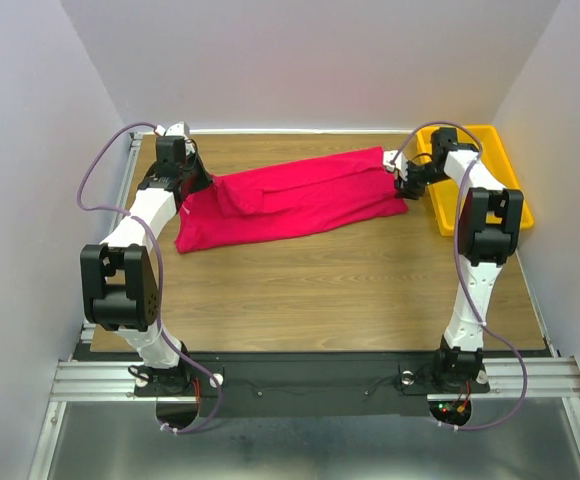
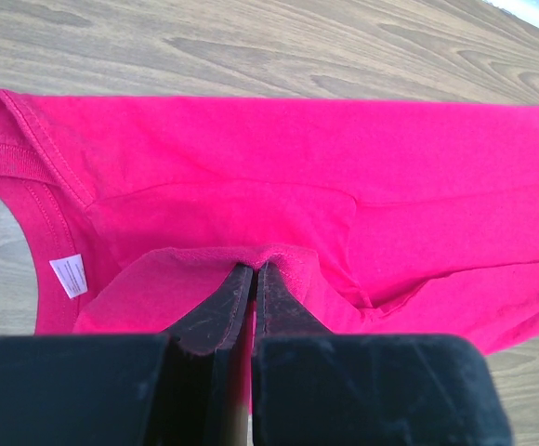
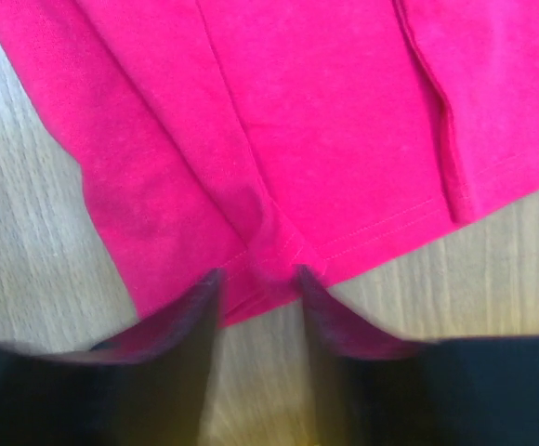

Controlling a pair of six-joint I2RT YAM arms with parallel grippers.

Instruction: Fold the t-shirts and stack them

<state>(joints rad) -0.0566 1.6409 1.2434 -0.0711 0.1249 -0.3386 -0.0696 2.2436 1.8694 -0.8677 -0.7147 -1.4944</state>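
shirt (image 1: 300,200): one plain crimson-pink piece, soft knit, no print. it lies on the far half of the table (image 1: 320,290) as a long, narrow band folded along its length, running left to right and tilted slightly, with its left end nearer the arms. the surface is mostly flat, with shallow creases and a doubled layer near the left end.

left end, wrist view: ribbed collar (image 2: 5,163) with a stitched seam and a small white label (image 2: 70,276) inside the neck. a thick fold of cloth humps up at the fingertips.

left gripper (image 1: 200,183) (image 2: 254,269): the black, scuffed fingers are pressed together with only a thin slit between them, nipping that raised fold of shirt.

right end, wrist view: straight hem (image 3: 381,232) with a line of stitching. a narrow ridge puckers the cloth toward the fingertips, and a doubled flap with its own stitched edge lies at upper right.

right gripper (image 1: 402,180) (image 3: 258,274): the fingers are blurred and stand apart, straddling the hem edge. bare wood shows between them below the cloth.

table: pale wood-grain laminate, matte.

tray (image 1: 498,145): yellow plastic, rectangular with a raised rim, at the far right corner just beside the shirt's right end and partly under the right arm.
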